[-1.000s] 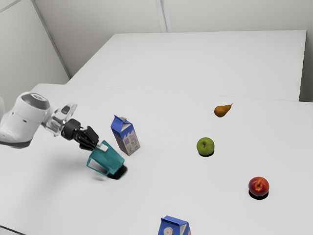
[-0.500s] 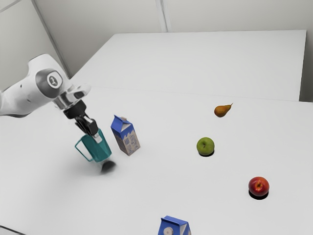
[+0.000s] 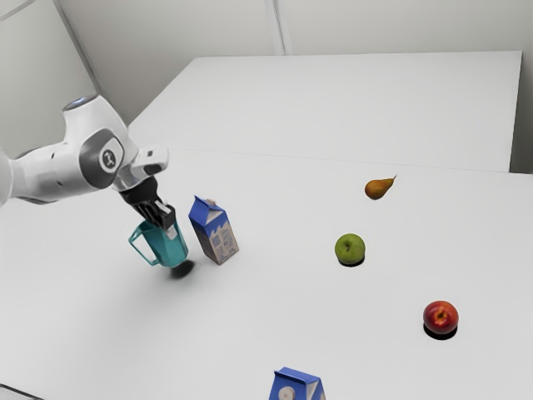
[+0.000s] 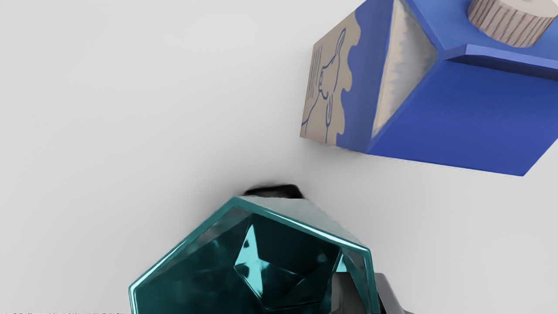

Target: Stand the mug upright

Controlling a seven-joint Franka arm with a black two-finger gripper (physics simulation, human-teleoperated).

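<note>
Pinching the mug [image 3: 171, 249] by its wall in the pincer [image 3: 171, 227] — mouth up, nearly upright, beside the carton [image 3: 214, 233] at the exterior view's left — likely to seat its base on the bench [image 3: 275, 308].

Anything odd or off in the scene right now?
Only the mug: it looks to be off the table, its dark shadow offset past its base. The gripper pinches its wall, one finger inside, one outside. That fits the task. I see no spill or damage.
</note>
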